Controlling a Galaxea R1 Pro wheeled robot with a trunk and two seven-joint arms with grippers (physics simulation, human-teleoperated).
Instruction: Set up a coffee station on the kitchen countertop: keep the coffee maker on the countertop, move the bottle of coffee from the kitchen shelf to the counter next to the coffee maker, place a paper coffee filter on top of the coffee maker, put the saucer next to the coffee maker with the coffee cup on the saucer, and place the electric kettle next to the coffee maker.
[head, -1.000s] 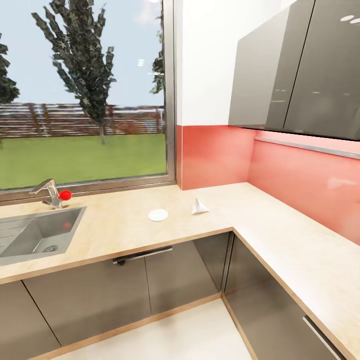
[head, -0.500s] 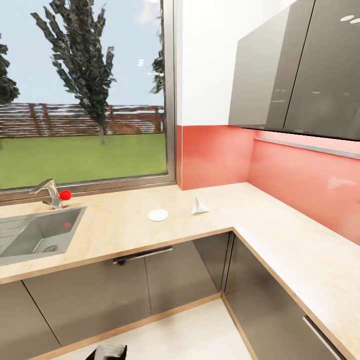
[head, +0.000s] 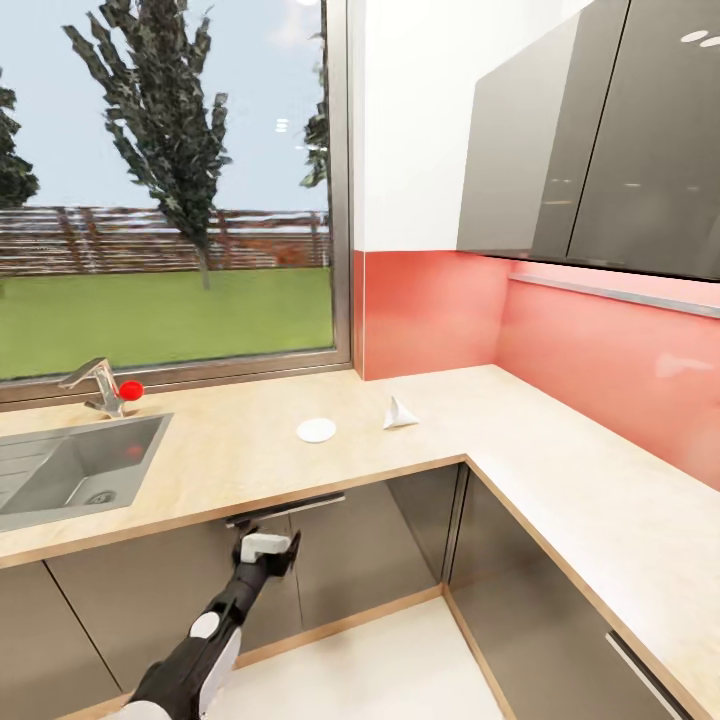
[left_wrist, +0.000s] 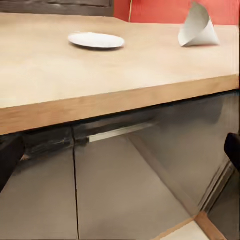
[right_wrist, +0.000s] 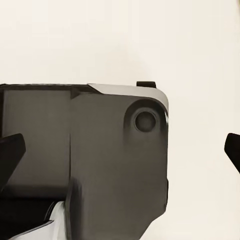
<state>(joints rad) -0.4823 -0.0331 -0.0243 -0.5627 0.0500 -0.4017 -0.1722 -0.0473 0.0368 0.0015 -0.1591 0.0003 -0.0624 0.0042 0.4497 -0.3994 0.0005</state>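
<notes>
Sunlit through a wide window, the kitchen countertop (head: 260, 450) runs light and wood-toned from the steel sink (head: 75, 470) round a corner under the red backsplash. Below its front edge the left gripper (head: 268, 548) hangs in front of the dark cabinet doors, fingers spread and nothing between them; in the left wrist view its dark fingertips sit at the far edges of the picture, well apart, with the counter lip and drawer handle (left_wrist: 117, 132) ahead. The right gripper's fingertips likewise stand wide at the edges of the right wrist view, empty, before a dark part of the robot's own body (right_wrist: 100, 165).

Out from the left gripper and up on the counter lies the saucer (head: 316, 430), flat and white, and near it, towards the corner, the filter (head: 398, 413), a small white cone lying tipped on its side. The two are close but not touching.

I judge the step in hand to be a reach for one of these two, most likely the saucer, which is the nearer. Next, the gripper must rise clear of the counter edge, go forward over the saucer and come down on its thin rim.
</notes>
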